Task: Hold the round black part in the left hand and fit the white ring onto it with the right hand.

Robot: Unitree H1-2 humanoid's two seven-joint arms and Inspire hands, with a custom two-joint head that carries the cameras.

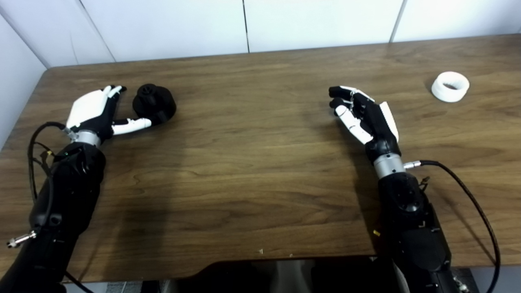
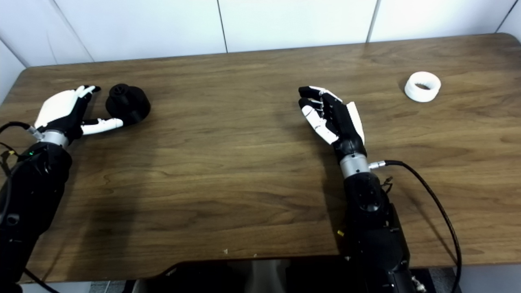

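At the left of the frame, the round black part stands on the wooden table, a stubby cylinder with a smaller knob on its top. The left hand lies just beside it with its fingers spread and nothing held: the white thumb reaches along the table to the part's lower left edge and seems to touch it, while the fingertips point up to the part's left, a small gap away.

The white ring lies flat on the table in the upper right of the frame, its hole facing up. The right hand sits right of centre, well apart from the ring, palm turned toward the middle of the picture. Its fingers are loosely curled but apart and it grasps nothing.

A black cable runs from the right wrist in a loop down toward the table's lower right edge. White wall panels fill the top of the frame behind the table.
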